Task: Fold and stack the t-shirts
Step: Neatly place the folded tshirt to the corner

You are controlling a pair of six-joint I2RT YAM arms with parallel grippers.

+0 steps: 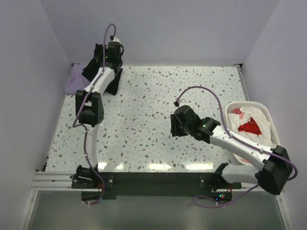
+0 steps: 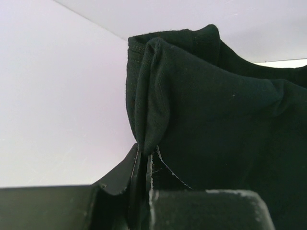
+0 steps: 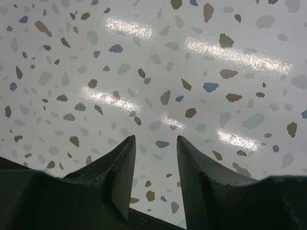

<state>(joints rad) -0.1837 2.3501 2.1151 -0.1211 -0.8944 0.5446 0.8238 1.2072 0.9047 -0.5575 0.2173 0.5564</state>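
The black t-shirt (image 1: 99,60) hangs bunched at the far left corner, partly behind my left arm. My left gripper (image 1: 111,50) is shut on a fold of it and holds it off the table. In the left wrist view the black t-shirt (image 2: 211,110) fills the right side and is pinched between the fingertips at my left gripper (image 2: 146,153). The pale lavender t-shirt (image 1: 76,80) lies folded at the table's far left edge, beside the left arm. My right gripper (image 1: 175,125) is open and empty over bare table right of centre, as the right wrist view (image 3: 154,139) shows.
A white plastic basket (image 1: 263,109) with white and red garments (image 1: 249,125) stands at the right edge, under my right arm. Grey walls close in the back and both sides. The speckled table (image 1: 144,120) lies between the arms.
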